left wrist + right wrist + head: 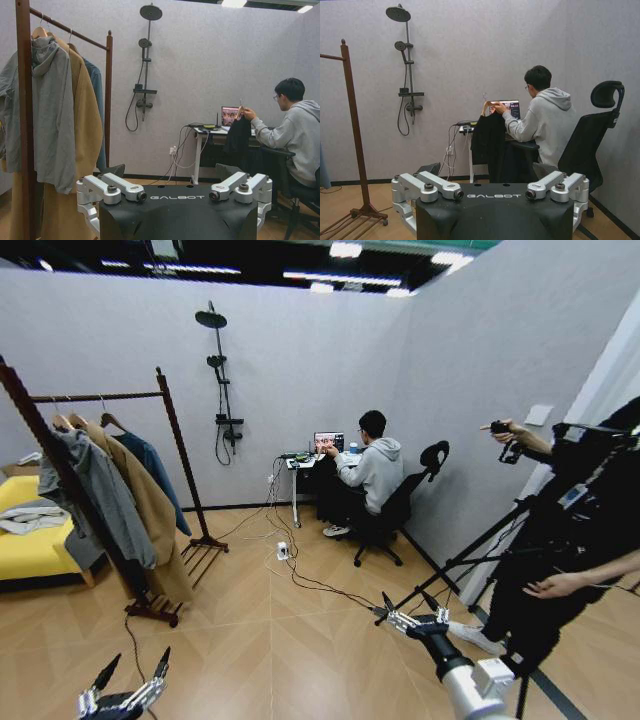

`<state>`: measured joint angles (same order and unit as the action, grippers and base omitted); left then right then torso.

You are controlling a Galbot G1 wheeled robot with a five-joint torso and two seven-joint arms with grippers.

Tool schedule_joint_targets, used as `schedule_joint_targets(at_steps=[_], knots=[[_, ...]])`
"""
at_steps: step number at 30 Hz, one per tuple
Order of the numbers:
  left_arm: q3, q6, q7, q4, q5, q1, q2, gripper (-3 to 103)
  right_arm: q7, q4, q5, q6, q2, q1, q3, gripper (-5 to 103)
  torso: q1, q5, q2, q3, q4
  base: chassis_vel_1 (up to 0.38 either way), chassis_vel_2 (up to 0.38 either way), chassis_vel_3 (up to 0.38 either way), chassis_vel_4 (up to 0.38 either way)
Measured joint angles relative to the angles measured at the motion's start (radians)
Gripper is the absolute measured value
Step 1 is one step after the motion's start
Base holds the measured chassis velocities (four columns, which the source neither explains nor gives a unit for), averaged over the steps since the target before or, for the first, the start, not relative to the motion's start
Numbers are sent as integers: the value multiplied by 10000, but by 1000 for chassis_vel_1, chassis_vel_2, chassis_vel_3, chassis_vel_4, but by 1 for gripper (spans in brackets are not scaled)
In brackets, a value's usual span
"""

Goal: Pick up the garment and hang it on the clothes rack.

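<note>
Teal garment (pixel 155 472) on clothes rack (pixel 181 455) | left fingers (pixel 160 664), right fingers (pixel 387 603) released, well apart

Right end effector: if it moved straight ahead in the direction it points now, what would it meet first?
The right end effector, open, points toward the desk corner. Most likely it would first meet the dark garment on a hanger in front of the seated person, though depth is unclear.

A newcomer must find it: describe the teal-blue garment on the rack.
Find the tall reddish-brown clothes rack left of the wall shower. Three garments hang from its rail. The teal-blue garment hangs nearest the shower-side post, behind the long tan coat and grey hooded jacket.
</note>
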<state>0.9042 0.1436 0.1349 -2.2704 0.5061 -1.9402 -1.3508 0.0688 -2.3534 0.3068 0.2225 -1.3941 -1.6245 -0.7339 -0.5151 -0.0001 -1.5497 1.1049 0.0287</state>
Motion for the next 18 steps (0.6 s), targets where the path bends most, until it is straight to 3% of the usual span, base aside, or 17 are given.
schedule_joint_targets(at_steps=[18], knots=[[0, 0, 0, 0, 0, 0, -1, 100, 261, 159, -226, -15, -418, 201, 81, 100, 0, 1, 0, 0, 0, 0, 0, 0, 0]])
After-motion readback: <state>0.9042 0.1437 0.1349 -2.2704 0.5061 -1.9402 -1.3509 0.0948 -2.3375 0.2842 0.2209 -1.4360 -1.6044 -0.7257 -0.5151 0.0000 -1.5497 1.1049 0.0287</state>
